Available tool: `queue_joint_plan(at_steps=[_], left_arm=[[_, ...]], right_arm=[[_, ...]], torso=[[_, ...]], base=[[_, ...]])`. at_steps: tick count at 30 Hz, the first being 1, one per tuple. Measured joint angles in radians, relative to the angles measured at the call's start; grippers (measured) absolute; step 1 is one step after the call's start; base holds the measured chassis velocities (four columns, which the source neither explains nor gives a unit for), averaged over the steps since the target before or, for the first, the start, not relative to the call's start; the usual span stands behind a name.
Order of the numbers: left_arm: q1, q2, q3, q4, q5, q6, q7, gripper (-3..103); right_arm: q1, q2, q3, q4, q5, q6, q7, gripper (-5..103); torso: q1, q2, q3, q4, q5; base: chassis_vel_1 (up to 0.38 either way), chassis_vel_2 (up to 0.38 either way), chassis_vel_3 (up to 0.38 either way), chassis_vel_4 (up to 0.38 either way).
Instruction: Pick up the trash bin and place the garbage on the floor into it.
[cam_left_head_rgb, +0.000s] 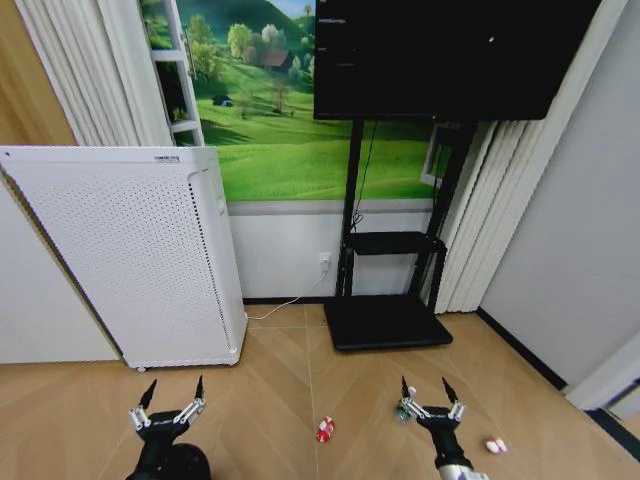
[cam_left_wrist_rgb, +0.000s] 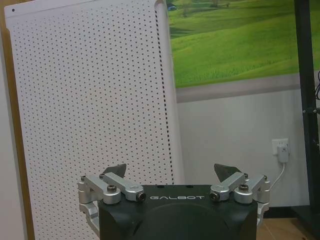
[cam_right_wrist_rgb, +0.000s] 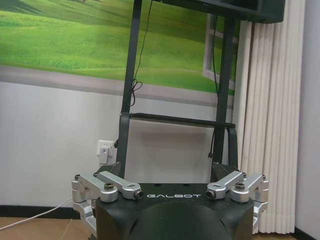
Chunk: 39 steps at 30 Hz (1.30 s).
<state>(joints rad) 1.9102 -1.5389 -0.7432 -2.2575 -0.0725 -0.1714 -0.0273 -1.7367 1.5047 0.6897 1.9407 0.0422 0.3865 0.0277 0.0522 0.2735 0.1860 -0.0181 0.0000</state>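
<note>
Both arms are held low over the floor (cam_left_head_rgb: 270, 400), fingers pointing at the wall. My left gripper (cam_left_head_rgb: 171, 392) (cam_left_wrist_rgb: 171, 172) is open and holds nothing. My right gripper (cam_left_head_rgb: 428, 391) (cam_right_wrist_rgb: 166, 169) is open too. Garbage lies on the parquet: a red-and-white wrapper (cam_left_head_rgb: 325, 429) between the grippers, a greenish piece (cam_left_head_rgb: 402, 411) just beside the right fingers, and a white-and-pink scrap (cam_left_head_rgb: 495, 446) further right. A black rounded shape (cam_left_head_rgb: 185, 464) sits under the left arm at the frame's bottom edge; I cannot tell whether it is the trash bin or the arm itself.
A tall white perforated appliance (cam_left_head_rgb: 130, 250) (cam_left_wrist_rgb: 90, 100) stands at the left against the wall. A black screen stand (cam_left_head_rgb: 390, 320) (cam_right_wrist_rgb: 175, 120) with a flat base sits ahead at centre right. A cable runs to a wall socket (cam_left_head_rgb: 324, 261). Curtains (cam_left_head_rgb: 480, 220) hang at right.
</note>
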Motion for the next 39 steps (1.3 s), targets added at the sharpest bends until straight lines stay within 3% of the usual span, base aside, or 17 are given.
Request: queue_joint_plan(at_steps=[25,28,35,39], left_arm=[[-0.009,-0.022,-0.006,0.038,0.013,-0.002,0.0,99],[-0.012,-0.022,-0.002,0.042,0.016,-0.002,0.0,95],[-0.013,-0.021,-0.003,0.043,0.017,-0.002,0.0,101],[-0.015,-0.018,-0.005,0.045,0.015,0.001,-0.001,97]], right_arm=[[0.031,-0.006,-0.014,-0.031,-0.04,0.005,0.028,100],[0.03,-0.003,-0.014,-0.035,-0.04,0.005,0.027,100],[0.031,0.002,-0.018,-0.04,-0.043,0.006,0.027,100],[0.031,0.003,-0.021,-0.04,-0.045,0.006,0.027,100]], torso=[[-0.026,-0.093,-0.067,0.0001,-0.0001],[-0.03,-0.11,-0.08,0.0001,-0.0001],[-0.036,-0.135,-0.099,0.0001,0.0],[-0.04,-0.152,-0.112,0.0001,0.0]], base=[[0.0,0.0,0.0,0.0],[0.0,0.0,0.0,0.0],[0.0,0.0,0.0,0.0],[0.0,0.0,0.0,0.0]])
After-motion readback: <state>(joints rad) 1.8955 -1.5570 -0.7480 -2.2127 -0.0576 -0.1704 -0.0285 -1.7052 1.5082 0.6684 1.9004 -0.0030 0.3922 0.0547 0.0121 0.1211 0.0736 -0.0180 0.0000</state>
